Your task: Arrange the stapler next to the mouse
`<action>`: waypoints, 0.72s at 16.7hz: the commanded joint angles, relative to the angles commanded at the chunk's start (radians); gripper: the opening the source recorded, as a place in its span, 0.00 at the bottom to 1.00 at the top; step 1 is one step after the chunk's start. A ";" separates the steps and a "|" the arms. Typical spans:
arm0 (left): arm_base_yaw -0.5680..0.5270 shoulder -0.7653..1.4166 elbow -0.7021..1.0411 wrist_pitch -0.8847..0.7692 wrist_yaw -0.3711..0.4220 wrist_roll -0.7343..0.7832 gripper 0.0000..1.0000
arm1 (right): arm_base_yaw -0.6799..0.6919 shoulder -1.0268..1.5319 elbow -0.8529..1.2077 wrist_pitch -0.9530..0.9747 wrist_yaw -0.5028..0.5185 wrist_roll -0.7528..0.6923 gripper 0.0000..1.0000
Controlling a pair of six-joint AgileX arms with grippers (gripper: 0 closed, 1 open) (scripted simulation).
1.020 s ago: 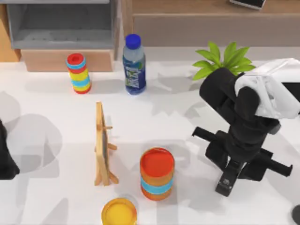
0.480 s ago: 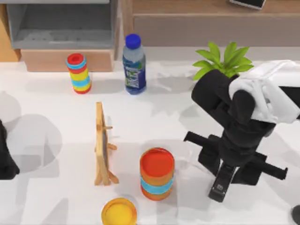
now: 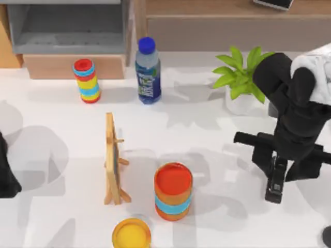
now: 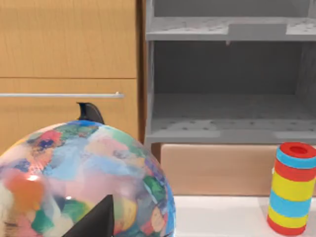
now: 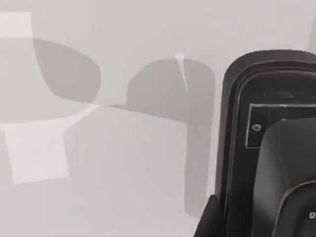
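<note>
Right gripper (image 3: 279, 168) around stapler (image 3: 274, 187), above table (image 3: 217, 139)

The mouse (image 3: 327, 236) is cut off at the top view's lower right corner, barely seen.

The slim black stapler (image 3: 274, 185) hangs at the table's right; the dark mouse (image 3: 327, 236) peeks at the corner.

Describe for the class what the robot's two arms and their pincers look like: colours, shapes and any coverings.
The right arm is bulky, matte black with rounded segments, and a crumpled white covering wraps its upper part. A black crossbar sits above the right pincer, which is black and narrow. The left arm appears as a plain black rounded mass at the table's left edge. No cables or markings can be made out.
</note>
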 joint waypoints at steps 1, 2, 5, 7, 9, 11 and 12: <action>0.000 0.000 0.000 0.000 0.000 0.000 1.00 | -0.041 0.001 0.007 -0.006 0.000 -0.090 0.00; 0.000 0.000 0.000 0.000 0.000 0.000 1.00 | -0.083 0.000 0.016 -0.011 0.000 -0.183 0.00; 0.000 0.000 0.000 0.000 0.000 0.000 1.00 | -0.203 0.001 0.045 -0.022 -0.002 -0.434 0.00; 0.000 0.000 0.000 0.000 0.000 0.000 1.00 | -0.272 0.003 0.062 -0.027 -0.003 -0.552 0.00; 0.000 0.000 0.000 0.000 0.000 0.000 1.00 | -0.323 0.004 0.071 -0.032 -0.004 -0.627 0.00; 0.000 0.000 0.000 0.000 0.000 0.000 1.00 | -0.349 0.003 0.074 -0.035 -0.003 -0.661 0.00; 0.000 0.000 0.000 0.000 0.000 0.000 1.00 | -0.350 0.003 0.075 -0.035 -0.003 -0.663 0.00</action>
